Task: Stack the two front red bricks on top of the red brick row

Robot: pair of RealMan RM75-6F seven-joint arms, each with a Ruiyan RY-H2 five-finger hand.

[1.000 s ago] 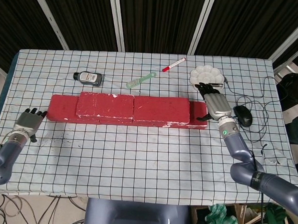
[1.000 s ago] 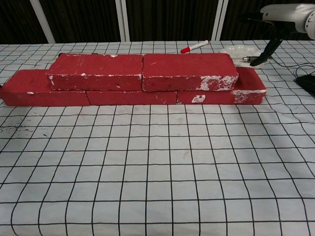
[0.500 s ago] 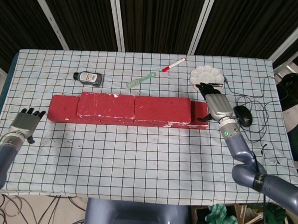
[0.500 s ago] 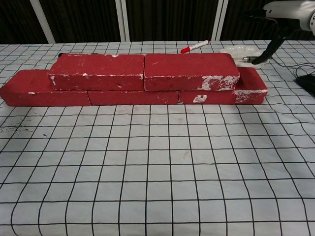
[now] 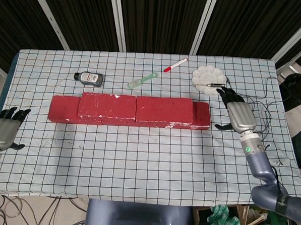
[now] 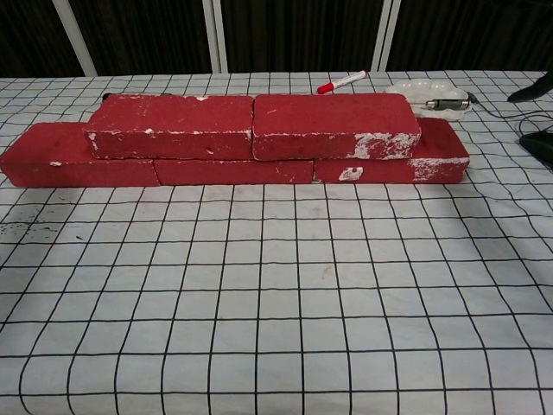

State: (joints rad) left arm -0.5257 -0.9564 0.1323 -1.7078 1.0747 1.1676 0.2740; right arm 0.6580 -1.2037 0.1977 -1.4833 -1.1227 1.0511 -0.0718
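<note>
Checked table (image 5: pixel 138 152): brick row (image 5: pixel 54 110), bottle (image 5: pixel 89 78), marker (image 5: pixel 175 65), palette (image 5: pixel 209 76).

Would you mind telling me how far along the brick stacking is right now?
It looks done: both upper bricks sit end to end on the red brick row. The left hand and right hand are open, clear of the bricks. Nothing visibly remains.
</note>
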